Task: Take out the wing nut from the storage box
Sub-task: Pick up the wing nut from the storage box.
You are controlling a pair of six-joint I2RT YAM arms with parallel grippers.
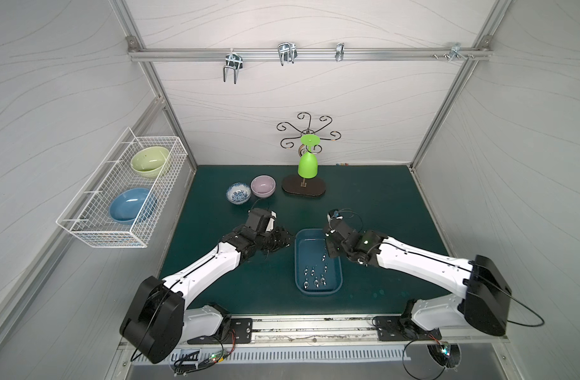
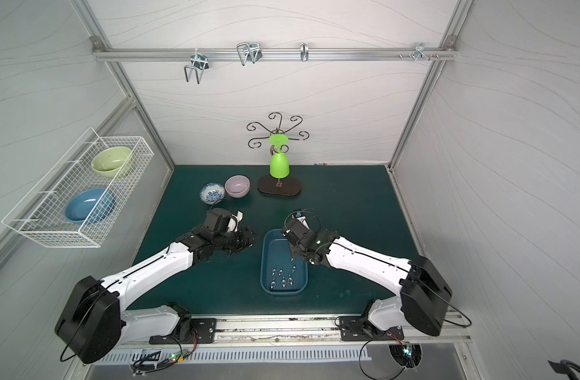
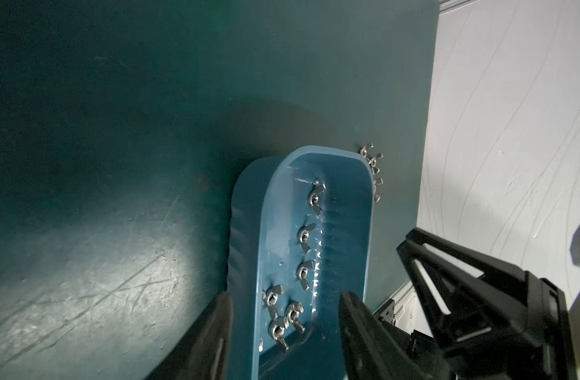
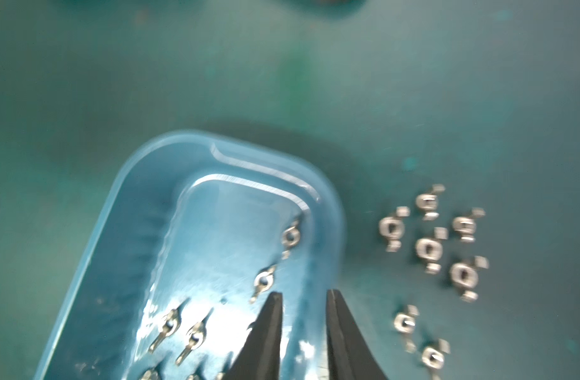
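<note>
Hovering over the box [image 4: 134, 230]: right claw [image 4: 303, 292], jaws parted by a narrow gap, nothing seen between them. Released; no nut gripped. Tips low, close inside one long wall.

Nearest item: nut [image 4: 264, 279], on the box floor just beside the tips, inward of that wall. Ahead of it: second nut [image 4: 290, 235], near the corner. More nuts lay on the floor behind the tips.

Outside the same wall, near the claw: loose nuts [image 4: 428, 248], about seven, on the mat [image 4: 183, 65].

Across the box from the claw: left claw [image 1: 282, 241], jaws likewise apart and empty, just beside the opposite wall; contact could not be told.

Step judged in hand: fetching a nut from the box. Handling note: the tips should settle either side of the nearest nut's wings, square to them, and close fully before any lift. A slanted approach would likely skid the nut along the glossy floor.

View notes: the right wrist view alone showed the loose nuts whole. The left wrist view caught only a few [image 3: 372, 161] past the rim. Neither top view showed them; the right arm [image 1: 413, 263] lay over that spot. Only the top views showed the box entire.
</note>
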